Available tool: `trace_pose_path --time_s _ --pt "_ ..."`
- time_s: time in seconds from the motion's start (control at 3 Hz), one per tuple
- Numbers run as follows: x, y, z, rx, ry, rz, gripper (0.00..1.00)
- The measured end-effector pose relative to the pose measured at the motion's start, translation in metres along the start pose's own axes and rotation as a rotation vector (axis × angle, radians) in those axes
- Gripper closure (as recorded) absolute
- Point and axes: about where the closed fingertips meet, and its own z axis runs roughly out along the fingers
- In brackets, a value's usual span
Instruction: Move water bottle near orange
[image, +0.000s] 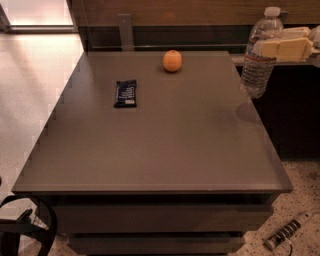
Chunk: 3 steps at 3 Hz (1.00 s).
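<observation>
Dark blue bar (125, 93) lying flat on grey tabletop (175, 150), left of centre. On speckled floor (305, 190), lower right, power strip (287, 231) lying. At upper right, pincer (260, 50) hovering just beyond tabletop's far right edge.

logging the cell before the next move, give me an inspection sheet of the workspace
surface: grey table, flat, no spills seen
job's things: water bottle upright, apparently lifted at the table's right edge; orange near the back edge, left of it
clutter: dark blue snack bar lying flat, left of the orange
gripper: gripper at upper right, shut on the water bottle
cables: power strip with cord on the floor, lower right
surroundings: speckled floor; wood panel behind; black curved object lower left
</observation>
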Motion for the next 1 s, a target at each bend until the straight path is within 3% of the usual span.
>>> trace_pose_path --time_s 0.33,0.67,1.0 --pt "-0.01 -0.05 0.013 0.108 -0.052 -0.037 1.0" --pt "-0.025 -0.1 0.043 0.231 -0.091 -0.114 1.0" --pt "-0.033 -0.116 0.068 0.293 -0.081 -0.144 1.0"
